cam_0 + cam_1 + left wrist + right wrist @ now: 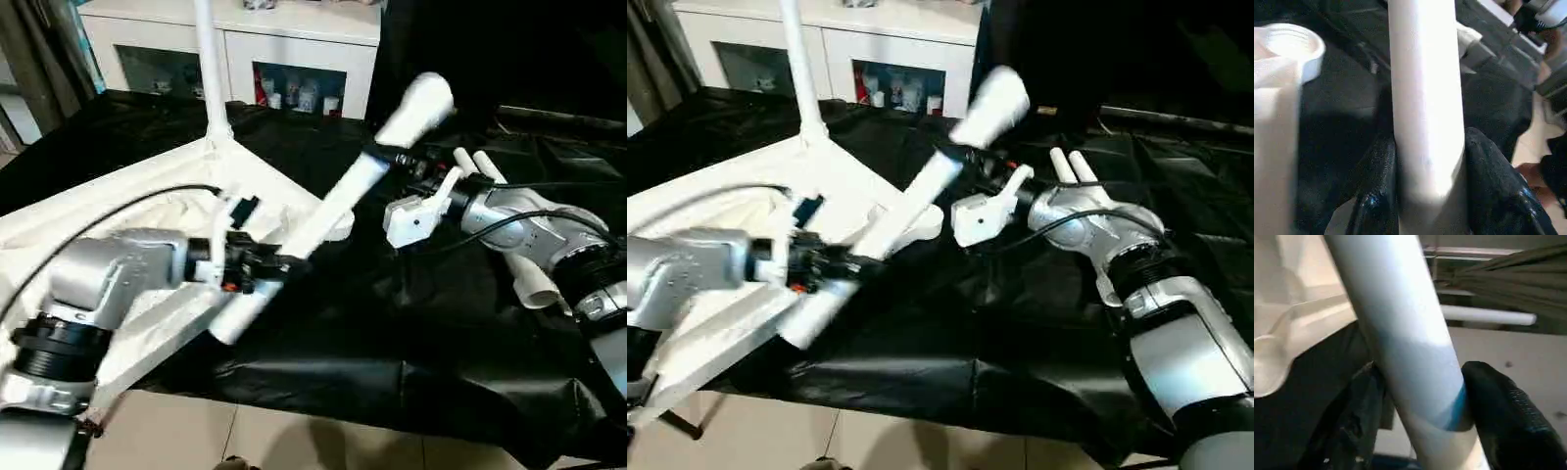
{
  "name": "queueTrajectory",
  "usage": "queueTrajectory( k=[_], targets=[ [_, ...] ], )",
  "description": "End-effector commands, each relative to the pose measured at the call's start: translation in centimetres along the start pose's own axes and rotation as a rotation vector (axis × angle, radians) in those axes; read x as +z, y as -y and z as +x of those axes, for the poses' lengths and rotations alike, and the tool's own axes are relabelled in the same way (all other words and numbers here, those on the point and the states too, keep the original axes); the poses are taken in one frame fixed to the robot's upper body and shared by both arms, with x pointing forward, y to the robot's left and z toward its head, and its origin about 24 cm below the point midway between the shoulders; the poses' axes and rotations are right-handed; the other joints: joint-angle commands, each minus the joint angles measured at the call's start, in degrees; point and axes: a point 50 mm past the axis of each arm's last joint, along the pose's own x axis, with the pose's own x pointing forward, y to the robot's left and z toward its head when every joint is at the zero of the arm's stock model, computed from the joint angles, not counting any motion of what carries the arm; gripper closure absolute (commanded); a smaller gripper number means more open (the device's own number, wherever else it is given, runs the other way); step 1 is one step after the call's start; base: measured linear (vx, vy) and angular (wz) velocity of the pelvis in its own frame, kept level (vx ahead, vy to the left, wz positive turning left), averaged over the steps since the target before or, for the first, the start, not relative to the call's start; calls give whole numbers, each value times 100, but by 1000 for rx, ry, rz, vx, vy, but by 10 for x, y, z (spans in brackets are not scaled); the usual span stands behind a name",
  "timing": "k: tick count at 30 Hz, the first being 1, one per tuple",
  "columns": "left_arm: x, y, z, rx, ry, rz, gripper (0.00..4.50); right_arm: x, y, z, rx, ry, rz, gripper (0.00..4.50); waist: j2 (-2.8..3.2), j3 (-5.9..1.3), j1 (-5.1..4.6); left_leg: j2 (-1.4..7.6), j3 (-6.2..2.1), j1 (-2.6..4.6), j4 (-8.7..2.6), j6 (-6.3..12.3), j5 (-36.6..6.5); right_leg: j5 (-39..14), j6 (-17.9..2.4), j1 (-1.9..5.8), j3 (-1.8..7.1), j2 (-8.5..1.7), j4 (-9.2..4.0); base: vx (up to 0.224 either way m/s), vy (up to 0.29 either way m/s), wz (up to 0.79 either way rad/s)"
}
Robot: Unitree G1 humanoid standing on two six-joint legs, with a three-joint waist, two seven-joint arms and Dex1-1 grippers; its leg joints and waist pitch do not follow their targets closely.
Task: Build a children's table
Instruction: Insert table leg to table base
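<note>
The children's table top (pixel 269 191) lies upside down at the left on black cloth, ribbed side up. One white leg (pixel 208 59) stands upright in its far corner. A second white tube leg (pixel 333 211) slants across the middle, low end left, thick end up and right. My left gripper (pixel 284 262) is shut on it near the low end, black fingers (pixel 1488 166) pressed on both sides. My right gripper (pixel 387 157) clasps the upper part, fingers (pixel 1498 401) against the tube at a blue band. A threaded corner socket (pixel 1288 46) sits beside the tube.
Two more white tubes (pixel 480 162) lie on the black cloth (pixel 392 333) behind my right forearm, another tube end (pixel 534 284) under it. A white cabinet (pixel 294 39) with glass fronts stands at the back. Tiled floor (pixel 294 441) runs along the near edge.
</note>
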Motion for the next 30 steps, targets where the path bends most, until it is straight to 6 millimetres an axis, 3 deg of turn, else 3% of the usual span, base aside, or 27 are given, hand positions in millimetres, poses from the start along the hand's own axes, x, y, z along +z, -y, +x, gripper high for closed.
queueTrajectory(
  k=[1,10,15,26,28,30],
  targets=[
    [30,24,1,-152,91,190,294,-13,-28,-9,142,-128,51,219,37,-435,-11,196,-72,85,-373,-10,-1288,-672,-1152,310,281,-298,-375,0,0,0],
    [51,18,-11,-103,228,310,294,-19,-42,-12,177,-224,158,244,46,-444,17,210,-77,96,-382,-65,-1304,-617,-1203,314,290,-321,-369,0,0,0],
    [58,30,-17,-215,319,284,294,-18,-53,-15,198,-243,194,244,44,-447,21,206,-75,82,-377,-40,-1220,-517,-1231,324,293,-329,-358,0,0,0],
    [65,21,-18,-149,350,308,294,-19,-54,-18,210,-246,197,244,62,-445,10,203,-76,90,-382,-49,-1299,-562,-1231,319,290,-315,-373,0,0,0],
    [66,22,-17,-147,346,302,238,-19,-54,-18,210,-246,196,244,52,-447,18,206,-78,92,-382,-44,-1300,-575,-1234,322,290,-322,-376,0,0,0],
    [65,22,-16,-148,331,310,224,-19,-54,-19,211,-246,194,244,60,-441,21,205,-80,105,-384,-30,-1333,-625,-1243,316,288,-319,-395,0,0,0]
  ],
)
